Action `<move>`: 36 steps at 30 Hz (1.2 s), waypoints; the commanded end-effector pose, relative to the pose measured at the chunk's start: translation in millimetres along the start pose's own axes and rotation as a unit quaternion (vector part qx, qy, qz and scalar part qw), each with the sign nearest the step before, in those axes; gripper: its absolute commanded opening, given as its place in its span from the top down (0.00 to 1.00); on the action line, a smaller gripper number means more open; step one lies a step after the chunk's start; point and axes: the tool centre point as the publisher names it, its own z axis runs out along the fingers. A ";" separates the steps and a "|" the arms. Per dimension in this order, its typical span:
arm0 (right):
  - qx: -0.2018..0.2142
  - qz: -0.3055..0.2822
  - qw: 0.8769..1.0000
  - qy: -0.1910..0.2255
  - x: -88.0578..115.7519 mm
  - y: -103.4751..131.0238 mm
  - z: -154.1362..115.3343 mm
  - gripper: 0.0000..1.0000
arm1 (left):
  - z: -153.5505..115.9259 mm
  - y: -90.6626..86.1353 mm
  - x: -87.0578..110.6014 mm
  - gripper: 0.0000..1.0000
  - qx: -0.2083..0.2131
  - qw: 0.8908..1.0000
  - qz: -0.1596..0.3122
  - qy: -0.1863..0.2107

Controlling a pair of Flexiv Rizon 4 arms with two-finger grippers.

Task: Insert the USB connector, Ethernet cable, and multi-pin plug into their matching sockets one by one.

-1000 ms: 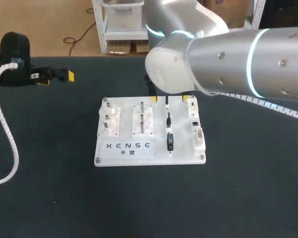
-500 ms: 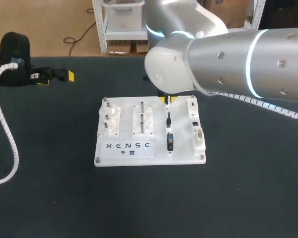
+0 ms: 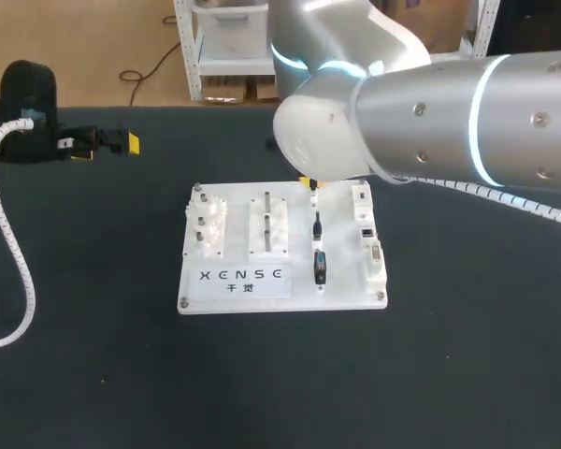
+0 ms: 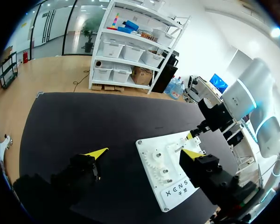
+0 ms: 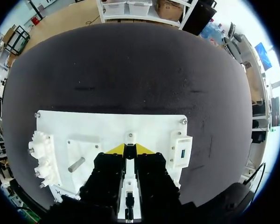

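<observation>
On the white board three connectors stand in a column: the USB connector at the far end, the Ethernet plug in the middle, and the black multi-pin plug nearest. Their sockets line the board's right edge. My right gripper hangs over the far end of the column. In the right wrist view its yellow tips press on the USB connector from both sides, with the USB socket beside it. My left gripper stays far left, off the board, open and empty.
White gears and a peg block occupy the board's left half. A coiled white cable trails down the table's left side. My right arm's large body hides the table behind the board.
My right gripper's fingers have come together from wide apart onto the USB connector at the far end of the column. The left arm has kept still.
</observation>
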 end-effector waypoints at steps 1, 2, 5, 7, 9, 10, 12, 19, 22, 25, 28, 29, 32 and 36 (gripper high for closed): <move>-0.004 -0.003 0.999 -0.038 14.6 -7.4 -15.8 1.00 | 0.0 0.1 0.0 0.00 0.000 1.000 0.000 0.000; -0.004 -0.003 0.999 -0.040 15.6 -8.6 -18.7 1.00 | 0.0 0.1 0.0 0.00 0.000 1.000 0.000 0.000; -0.008 0.003 0.999 -0.048 17.6 -17.5 -25.8 1.00 | 0.0 0.1 0.0 0.00 0.000 1.000 0.000 0.000; -0.005 0.006 0.998 -0.055 19.4 -26.1 -27.7 1.00 | 0.0 0.1 0.0 0.00 0.000 1.000 0.000 0.000; -0.001 0.009 0.998 -0.057 21.8 -37.4 -26.8 1.00 | 0.0 0.1 0.0 0.00 0.000 1.000 0.000 0.000; 0.004 0.009 0.998 -0.058 22.8 -40.9 -26.0 1.00 | 0.0 0.1 0.0 0.00 0.000 1.000 0.000 0.000; 0.016 0.011 0.998 -0.060 25.0 -50.7 -22.0 1.00 | 0.0 0.1 0.0 0.00 0.000 1.000 0.000 0.000; 0.032 0.020 0.998 -0.058 25.7 -66.1 -13.2 1.00 | 0.0 0.1 0.0 0.00 0.000 1.000 0.000 0.000; 0.038 0.023 0.997 -0.058 25.0 -69.3 -11.7 1.00 | 0.0 0.1 0.0 0.00 0.000 1.000 0.000 0.000; 0.041 0.023 0.997 -0.059 24.7 -72.6 -10.7 1.00 | 0.0 0.1 0.0 0.00 0.000 1.000 0.000 0.000; 0.043 0.025 0.997 -0.058 24.3 -75.6 -9.1 1.00 | 0.0 0.1 0.0 0.00 0.000 1.000 0.000 0.000; 0.043 0.025 0.997 -0.057 24.4 -76.5 -7.9 1.00 | 0.0 0.1 0.0 0.00 0.000 1.000 0.000 0.000; 0.045 0.025 0.997 -0.055 24.9 -77.0 -5.6 1.00 | 0.0 0.1 0.0 0.00 0.000 1.000 0.000 0.000; 0.047 0.026 0.997 -0.052 25.2 -78.2 -2.6 1.00 | 0.0 0.1 0.0 0.00 0.000 1.000 0.000 0.000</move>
